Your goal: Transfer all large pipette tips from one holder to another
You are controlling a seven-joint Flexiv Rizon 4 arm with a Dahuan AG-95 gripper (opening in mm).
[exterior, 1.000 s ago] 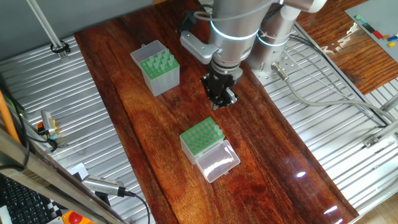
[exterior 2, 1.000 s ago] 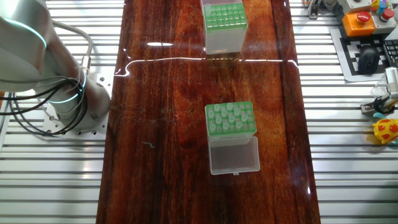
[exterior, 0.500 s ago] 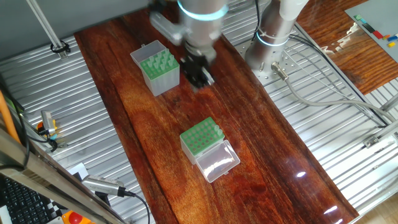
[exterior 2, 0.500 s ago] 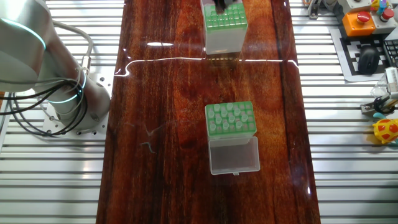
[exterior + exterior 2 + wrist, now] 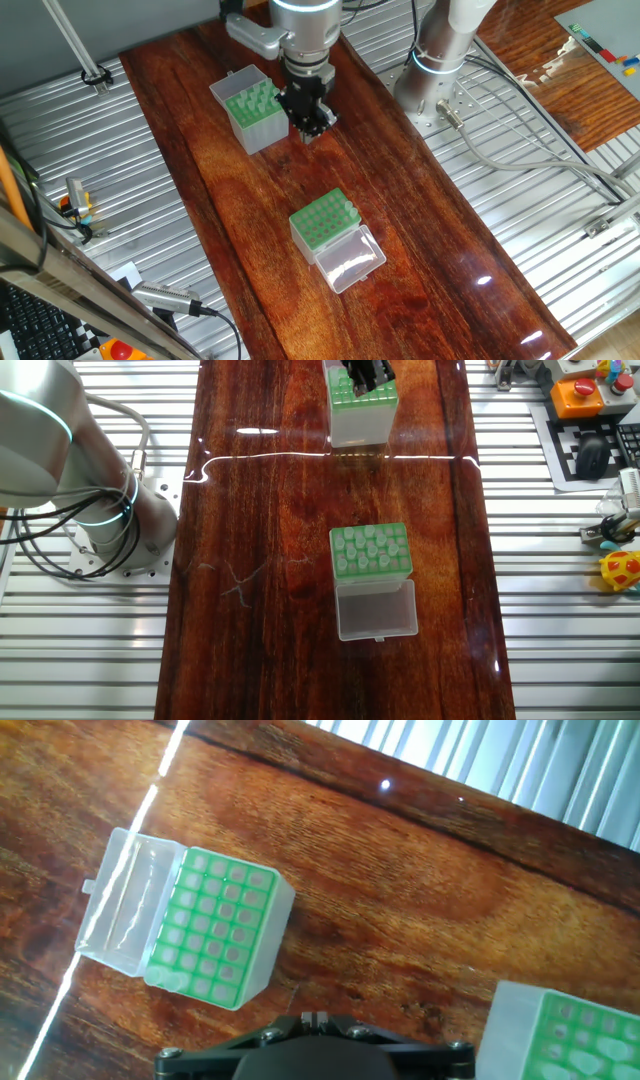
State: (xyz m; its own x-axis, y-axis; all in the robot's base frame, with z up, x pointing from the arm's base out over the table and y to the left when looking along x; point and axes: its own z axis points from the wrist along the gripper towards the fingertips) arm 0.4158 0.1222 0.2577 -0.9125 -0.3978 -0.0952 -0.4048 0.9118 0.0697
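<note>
Your black two-finger gripper (image 5: 308,118) hangs over the dark wooden counter (image 5: 430,230); its fingers are closed. Just beside it stands the grey-sided green-topped holder (image 5: 254,110) with pale translucent tips (image 5: 252,100). Well apart sits a green-topped box with clear hinged lid (image 5: 334,239).

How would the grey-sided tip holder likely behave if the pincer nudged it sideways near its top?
The holder stands narrow and high, so it would probably tip rather than slide. Its thin translucent plastic suggests it is light. The glossy table may still let it skid.

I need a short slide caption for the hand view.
Hand view: lidded box at left, tip holder at lower right, wooden table between.
</note>
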